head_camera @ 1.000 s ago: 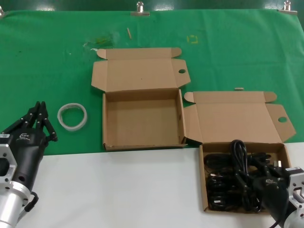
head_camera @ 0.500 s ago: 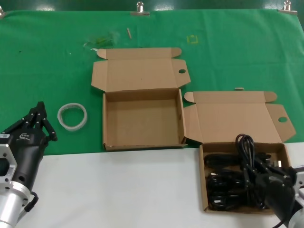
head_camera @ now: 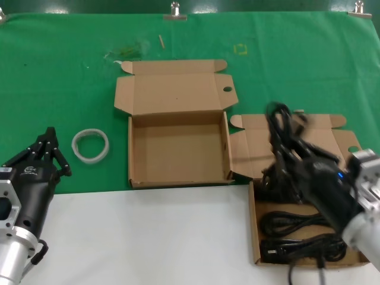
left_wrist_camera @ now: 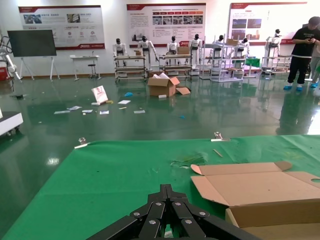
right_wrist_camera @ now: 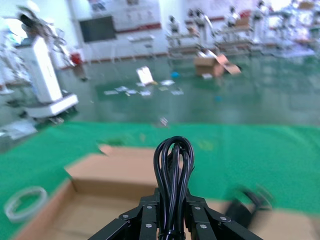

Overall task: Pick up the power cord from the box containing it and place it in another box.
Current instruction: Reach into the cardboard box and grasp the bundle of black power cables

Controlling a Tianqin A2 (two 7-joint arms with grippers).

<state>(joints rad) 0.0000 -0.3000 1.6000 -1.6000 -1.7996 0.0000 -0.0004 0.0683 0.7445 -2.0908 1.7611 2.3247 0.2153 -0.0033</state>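
While no printing shows on either cardboard box, a small white logo sits on the black body of the left gripper point(head_camera: 50, 148), too small to read. Two open boxes lie on the table: the empty box point(head_camera: 178, 148) with the tall lid on the green cloth point(head_camera: 59, 71), and the box point(head_camera: 254, 237) with a lid just as tall at the right, partly on the white surface point(head_camera: 148, 237). The right gripper point(head_camera: 285, 163) hangs above the back of that right-hand box, its fingers point(right_wrist_camera: 145, 222) closed around one power cord point(head_camera: 279, 127), whose looped black bundle stands up from the fingers, clear of the box and in front of its lid. More black cords point(head_camera: 303, 237) lie coiled inside the right-hand box; their number cannot be told. The left gripper rests idle at the near left, its fingers together at the tips, beside one white ring point(head_camera: 90, 145) on the cloth. Three metal clips point(head_camera: 175, 10) hold the cloth's far edge.
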